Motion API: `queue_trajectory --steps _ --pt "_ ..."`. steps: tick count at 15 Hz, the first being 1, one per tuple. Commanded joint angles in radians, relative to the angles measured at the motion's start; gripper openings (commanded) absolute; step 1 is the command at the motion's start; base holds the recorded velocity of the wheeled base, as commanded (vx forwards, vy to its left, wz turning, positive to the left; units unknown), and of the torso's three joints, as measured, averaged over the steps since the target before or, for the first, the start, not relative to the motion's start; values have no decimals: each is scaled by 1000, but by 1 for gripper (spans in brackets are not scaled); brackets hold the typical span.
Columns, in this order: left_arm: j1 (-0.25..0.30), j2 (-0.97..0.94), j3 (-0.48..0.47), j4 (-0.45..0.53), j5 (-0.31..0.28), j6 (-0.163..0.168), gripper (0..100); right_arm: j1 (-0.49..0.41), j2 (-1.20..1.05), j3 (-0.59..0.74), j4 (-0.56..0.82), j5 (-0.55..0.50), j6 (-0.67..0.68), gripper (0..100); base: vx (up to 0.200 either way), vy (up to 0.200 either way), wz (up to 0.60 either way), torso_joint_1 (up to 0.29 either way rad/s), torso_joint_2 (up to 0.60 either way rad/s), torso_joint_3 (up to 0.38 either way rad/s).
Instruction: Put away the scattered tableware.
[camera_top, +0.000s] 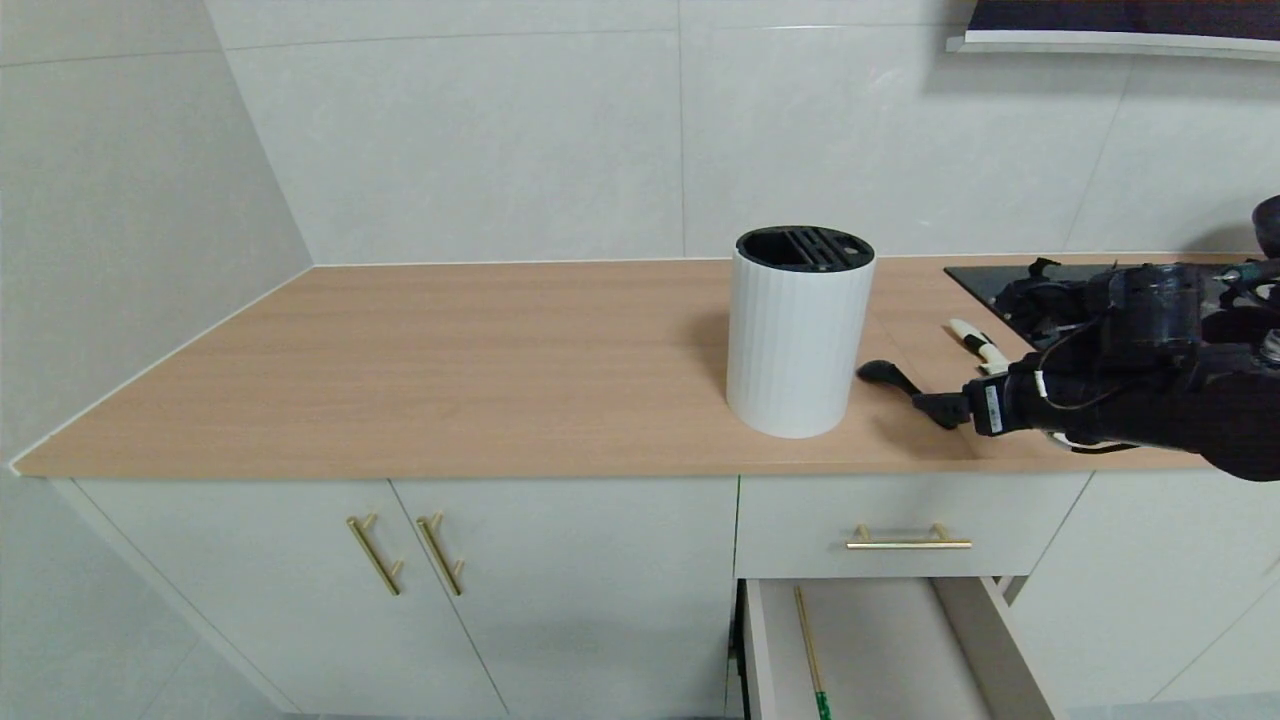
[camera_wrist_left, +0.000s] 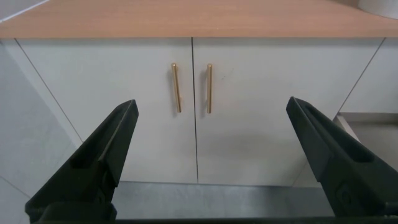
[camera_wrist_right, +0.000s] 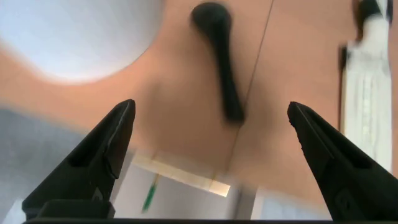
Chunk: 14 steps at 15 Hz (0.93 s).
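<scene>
Evidently the step in hand is picking up the black spoon (camera_wrist_right: 221, 68). It lies flat on the table (camera_top: 450, 370), just ahead of the right end effector (camera_wrist_right: 210, 106) and in line with the gap between its fingers. The white holder (camera_top: 798, 340) stands close beyond the spoon, off to one side. To do this well, I would lower straight down, centre the thin handle rather than the bowl between the fingers, and keep clear of the holder's wall. The right end effector is spread wide, empty and touching nothing. A white-handled knife (camera_top: 975, 345) lies near it on the other side. The left end effector (camera_wrist_left: 211, 104) is likewise wide open and empty, facing cupboard doors (camera_wrist_left: 261, 124).
</scene>
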Motion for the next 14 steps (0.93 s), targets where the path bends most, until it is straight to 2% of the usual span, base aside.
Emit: queue_trajectory --steps 1,7,10,14 --pt "0 1 0 0 0 -1 100 -14 116 -44 -18 21 -8 100 0 0 0 0 0 0" --pt "0 1 0 0 0 -1 100 -15 220 -56 -213 24 4 100 0 0 0 0 0 0" --pt "0 1 0 0 0 -1 100 -17 245 -86 -228 24 64 100 0 0 0 0 0 0" --pt "0 1 0 0 0 -1 100 -20 269 -101 -228 23 71 100 0 0 0 0 0 0"
